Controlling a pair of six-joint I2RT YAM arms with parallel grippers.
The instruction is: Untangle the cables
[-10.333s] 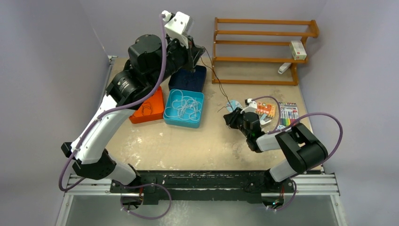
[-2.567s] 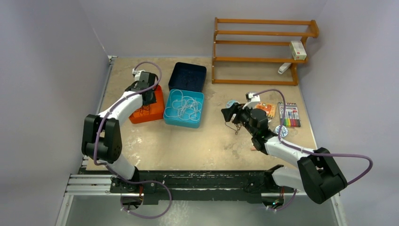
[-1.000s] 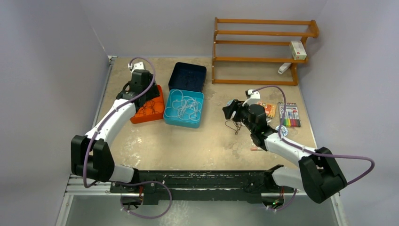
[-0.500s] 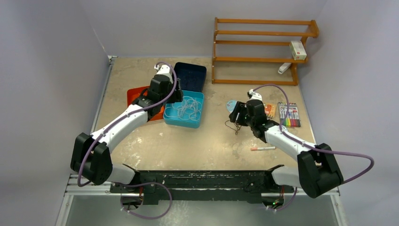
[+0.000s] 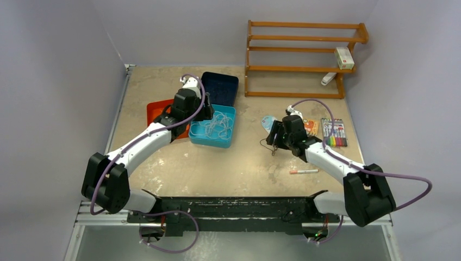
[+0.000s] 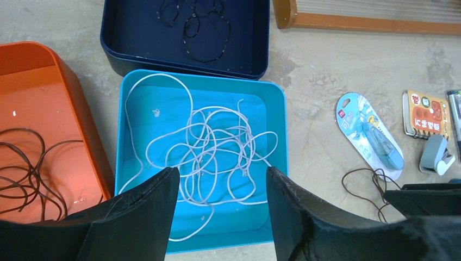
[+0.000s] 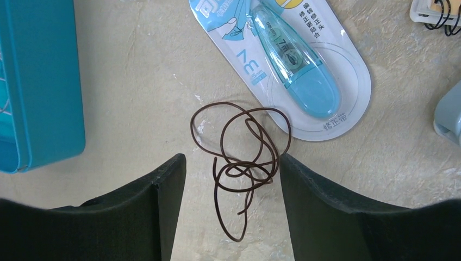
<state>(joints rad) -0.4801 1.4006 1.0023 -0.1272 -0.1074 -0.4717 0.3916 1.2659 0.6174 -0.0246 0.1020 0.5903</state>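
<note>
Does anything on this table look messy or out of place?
One brown cable lies loose on the bare table, a loop overlapping the correction-tape pack, while the white cables sit inside the teal tray.

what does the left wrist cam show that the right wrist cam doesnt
Only left wrist: dark blue tray holding black cables, orange tray holding brown cables, the white cable tangle, the open left gripper. Only right wrist: the open right gripper framing the loose brown cable. Both: the teal plastic tray, the blue correction tape pack, that loose brown cable.
</note>
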